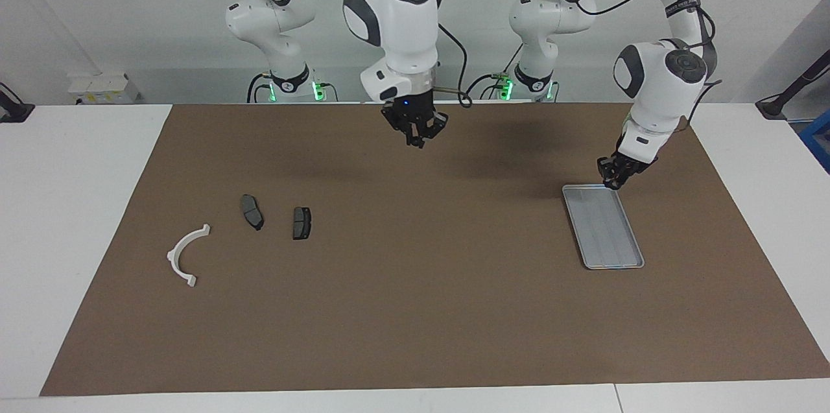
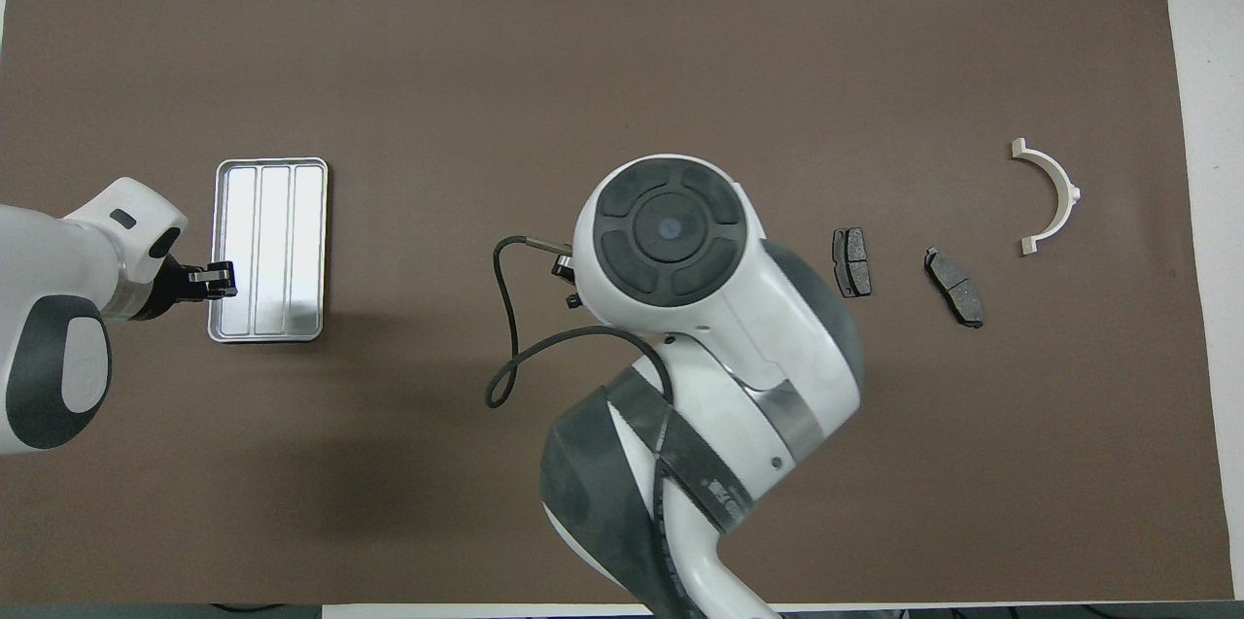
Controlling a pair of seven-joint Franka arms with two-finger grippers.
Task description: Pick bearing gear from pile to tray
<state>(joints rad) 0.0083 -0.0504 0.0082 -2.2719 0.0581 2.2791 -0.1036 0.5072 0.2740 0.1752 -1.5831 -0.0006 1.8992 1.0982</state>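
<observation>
Fingers of right gripper closed over the mat; left gripper's unreadable at the tray.

No readable text, labels or numbers.
</observation>
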